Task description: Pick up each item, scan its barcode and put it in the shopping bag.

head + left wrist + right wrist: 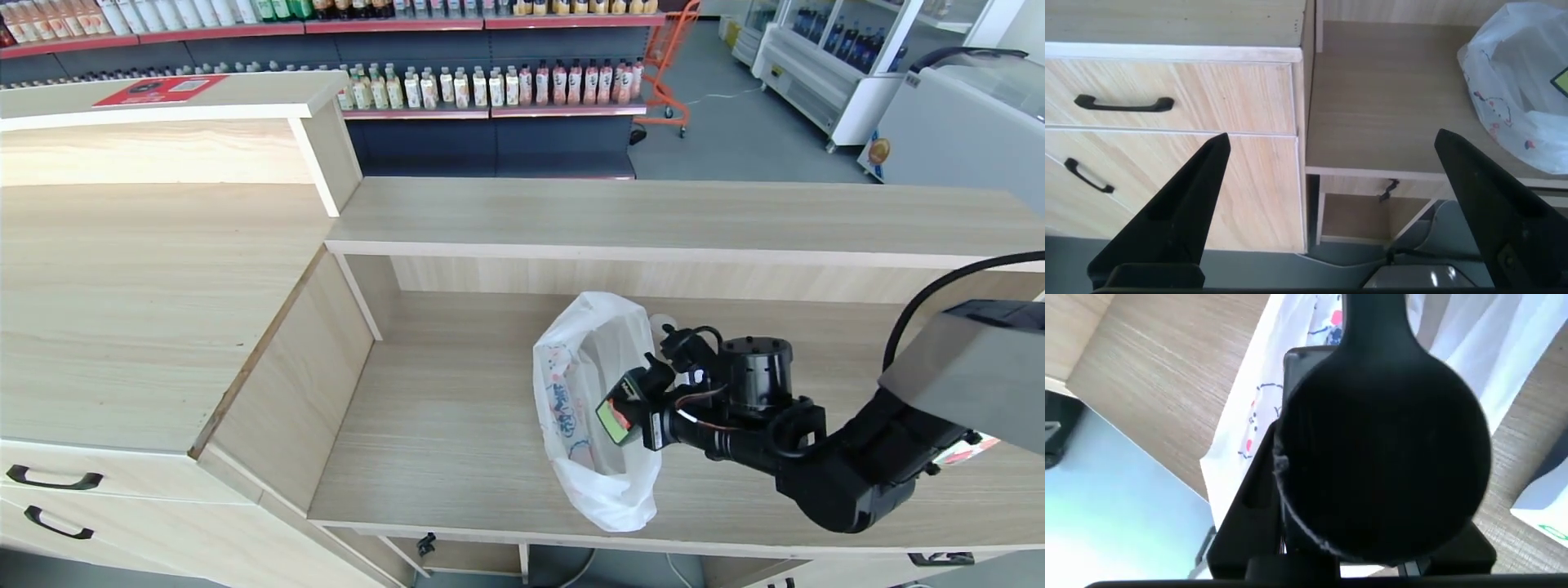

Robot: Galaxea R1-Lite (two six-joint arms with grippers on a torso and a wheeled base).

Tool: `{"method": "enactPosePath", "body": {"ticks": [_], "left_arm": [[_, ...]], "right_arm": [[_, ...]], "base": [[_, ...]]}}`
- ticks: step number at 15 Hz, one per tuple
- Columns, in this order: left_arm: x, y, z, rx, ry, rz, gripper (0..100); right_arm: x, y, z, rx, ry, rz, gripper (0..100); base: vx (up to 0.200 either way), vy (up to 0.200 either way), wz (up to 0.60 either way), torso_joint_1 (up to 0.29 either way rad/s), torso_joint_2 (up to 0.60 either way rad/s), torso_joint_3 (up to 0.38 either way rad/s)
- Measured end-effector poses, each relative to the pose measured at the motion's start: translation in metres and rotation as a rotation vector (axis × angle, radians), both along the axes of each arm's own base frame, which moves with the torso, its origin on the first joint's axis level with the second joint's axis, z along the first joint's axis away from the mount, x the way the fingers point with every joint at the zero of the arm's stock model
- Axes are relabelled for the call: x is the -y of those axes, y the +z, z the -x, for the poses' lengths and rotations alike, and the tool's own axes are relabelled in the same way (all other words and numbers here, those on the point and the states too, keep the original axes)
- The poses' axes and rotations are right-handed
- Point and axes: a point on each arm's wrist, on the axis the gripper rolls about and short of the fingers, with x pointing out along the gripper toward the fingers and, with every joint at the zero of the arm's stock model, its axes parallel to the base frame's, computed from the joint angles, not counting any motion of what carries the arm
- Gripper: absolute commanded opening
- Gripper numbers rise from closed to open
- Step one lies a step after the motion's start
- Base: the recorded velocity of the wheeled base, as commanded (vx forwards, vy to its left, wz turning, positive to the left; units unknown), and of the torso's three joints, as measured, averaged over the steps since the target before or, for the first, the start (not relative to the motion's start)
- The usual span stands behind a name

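Resting on wooden counter (457, 425), shopping bag (584, 384); stocked shelves (490, 90) beyond

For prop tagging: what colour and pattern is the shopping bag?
The shopping bag is white with red and blue print; clearest in head view.

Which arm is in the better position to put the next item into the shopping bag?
Right. The right gripper holds a green-labelled item at the open mouth of the shopping bag. The left gripper is open by the drawers, away from the bag.
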Motion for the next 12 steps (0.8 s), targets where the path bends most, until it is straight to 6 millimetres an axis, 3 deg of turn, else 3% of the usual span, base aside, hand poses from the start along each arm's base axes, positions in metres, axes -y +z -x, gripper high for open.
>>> {"method": "enactPosePath", "body": {"ticks": [5, 9, 10, 12], "left_arm": [[0.0, 0.0, 0.0, 0.0, 0.001, 0.0, 100], [0.0, 0.0, 0.0, 0.0, 0.001, 0.0, 100], [0.0, 0.0, 0.0, 0.0, 0.001, 0.0, 100], [0.0, 0.0, 0.0, 0.0, 0.001, 0.0, 100]], "right_arm": [[-0.021, -0.037, -0.02, 0.101, 0.085, 0.135, 0], [-0.026, -0.059, -0.025, 0.141, 0.114, 0.219, 0], [-0.026, -0.062, -0.026, 0.144, 0.107, 0.223, 100], [-0.027, -0.061, -0.026, 0.151, 0.106, 0.215, 100]], "base": [[0.0, 0.0, 0.0, 0.0, 0.0, 0.0], [0.0, 0.0, 0.0, 0.0, 0.0, 0.0], [0.0, 0.0, 0.0, 0.0, 0.0, 0.0], [0.0, 0.0, 0.0, 0.0, 0.0, 0.0]]}}
